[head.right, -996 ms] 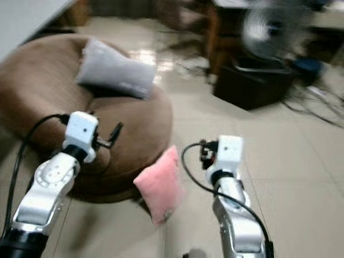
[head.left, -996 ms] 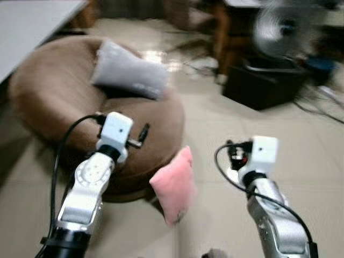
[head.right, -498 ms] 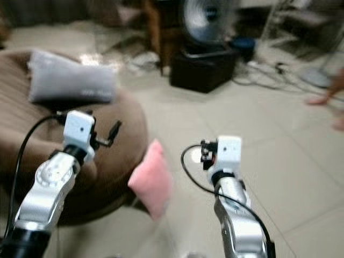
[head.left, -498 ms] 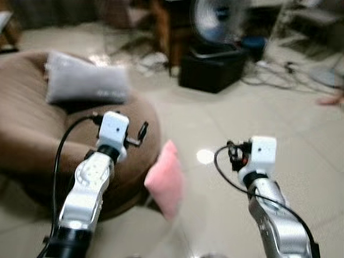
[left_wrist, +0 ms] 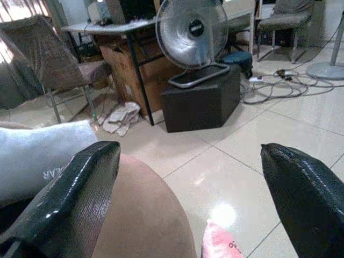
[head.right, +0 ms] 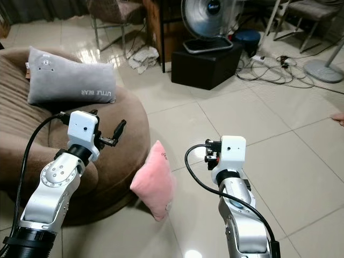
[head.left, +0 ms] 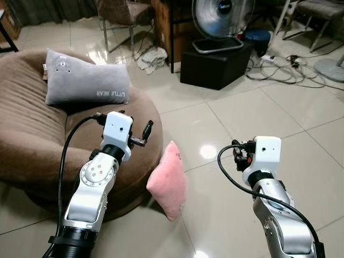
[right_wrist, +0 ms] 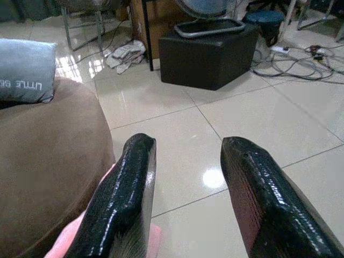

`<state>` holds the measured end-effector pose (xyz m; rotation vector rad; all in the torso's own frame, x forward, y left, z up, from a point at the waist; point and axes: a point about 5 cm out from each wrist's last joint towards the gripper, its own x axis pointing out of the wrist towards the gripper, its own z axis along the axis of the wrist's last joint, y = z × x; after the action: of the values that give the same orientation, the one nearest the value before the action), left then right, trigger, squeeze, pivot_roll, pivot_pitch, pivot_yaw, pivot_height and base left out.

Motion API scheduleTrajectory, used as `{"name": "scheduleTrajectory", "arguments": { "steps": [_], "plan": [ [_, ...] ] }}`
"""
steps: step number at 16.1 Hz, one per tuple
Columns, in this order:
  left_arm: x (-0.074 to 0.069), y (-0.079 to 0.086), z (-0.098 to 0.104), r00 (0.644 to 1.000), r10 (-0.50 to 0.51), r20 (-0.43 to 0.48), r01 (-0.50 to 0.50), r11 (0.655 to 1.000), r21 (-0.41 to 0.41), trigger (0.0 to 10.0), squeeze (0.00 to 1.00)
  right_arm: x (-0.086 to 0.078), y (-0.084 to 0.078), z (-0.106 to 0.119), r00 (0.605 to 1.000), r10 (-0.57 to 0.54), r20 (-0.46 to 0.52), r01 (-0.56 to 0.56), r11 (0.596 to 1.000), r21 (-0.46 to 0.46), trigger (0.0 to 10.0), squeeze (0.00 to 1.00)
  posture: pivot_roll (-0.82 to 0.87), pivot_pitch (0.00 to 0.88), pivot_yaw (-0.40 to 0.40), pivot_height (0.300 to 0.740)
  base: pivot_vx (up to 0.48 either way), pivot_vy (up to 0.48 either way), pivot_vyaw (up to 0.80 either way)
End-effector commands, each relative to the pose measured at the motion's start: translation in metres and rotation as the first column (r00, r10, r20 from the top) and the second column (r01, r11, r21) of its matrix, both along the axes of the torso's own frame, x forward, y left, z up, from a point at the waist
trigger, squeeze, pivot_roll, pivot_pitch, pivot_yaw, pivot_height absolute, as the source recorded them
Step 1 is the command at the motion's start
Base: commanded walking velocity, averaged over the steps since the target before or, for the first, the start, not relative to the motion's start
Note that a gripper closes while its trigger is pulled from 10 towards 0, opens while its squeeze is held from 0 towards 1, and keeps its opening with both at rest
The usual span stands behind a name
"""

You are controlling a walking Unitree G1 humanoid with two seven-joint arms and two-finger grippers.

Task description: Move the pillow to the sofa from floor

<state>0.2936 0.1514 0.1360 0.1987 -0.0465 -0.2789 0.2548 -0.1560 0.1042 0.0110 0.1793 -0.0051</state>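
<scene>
The left gripper (left_wrist: 188, 199) has its jaws spread wide, with nothing between them; through the gap lies bare floor tile, and the top corner of the pink pillow (left_wrist: 219, 242) peeks up at about 6 o'clock. The right gripper (right_wrist: 188, 204) has its jaws parted less widely, also holding nothing, and the same pillow's edge shows low between them.

In the head views both arms are raised in front of the robot, the left one over the front edge of the brown sofa (head.left: 27, 134), the right one over open floor (head.left: 301, 134). The pink pillow (head.left: 169, 180) stands on its edge on the tiles between the two arms, leaning against or just beside the sofa's rim, at roughly 6 o'clock from the middle of the view. Neither gripper touches it.

On the sofa, at about 10 o'clock, a grey pillow (head.left: 86, 85) already rests. Farther back, around 1 o'clock, a fan (head.left: 223, 21) stands on a black box (head.left: 215, 64), with cables (head.left: 290, 70) trailing across the floor.

The task looks barely begun: the robot appears to be lined up on the pillow, but reaching down, grasping, lifting and placing it on the sofa are all left.
</scene>
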Motion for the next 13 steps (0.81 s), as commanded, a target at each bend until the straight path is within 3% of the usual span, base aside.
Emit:
{"name": "scheduleTrajectory", "arguments": {
  "steps": [1, 11, 13],
  "plan": [
    [0.0009, 0.0013, -0.0008, 1.000, 0.004, -0.004, -0.004, 1.000, 0.003, 10.0, 0.00, 0.0002, 0.0004, 0.0031, 1.000, 0.003, 0.014, -0.003, 1.000, -0.006, 10.0, 0.00, -0.06, 0.041, 0.037, 0.740, 0.382, 0.000, 0.00],
    [0.0011, 0.0008, -0.0022, 1.000, 0.000, -0.005, 0.000, 1.000, 0.003, 10.0, 0.00, -0.0001, 0.0023, 0.0010, 1.000, 0.024, -0.001, -0.024, 0.999, -0.022, 10.0, 0.00, -0.06, 0.035, 0.035, 0.740, 0.376, 0.000, 0.00],
    [0.0004, 0.0000, -0.0041, 1.000, -0.006, -0.007, 0.006, 1.000, 0.004, 10.0, 0.00, -0.0008, 0.0039, -0.0012, 0.999, 0.036, -0.014, -0.037, 0.999, -0.026, 10.0, 0.00, -0.06, 0.031, 0.035, 0.740, 0.000, 0.000, 0.00]
  ]
}}
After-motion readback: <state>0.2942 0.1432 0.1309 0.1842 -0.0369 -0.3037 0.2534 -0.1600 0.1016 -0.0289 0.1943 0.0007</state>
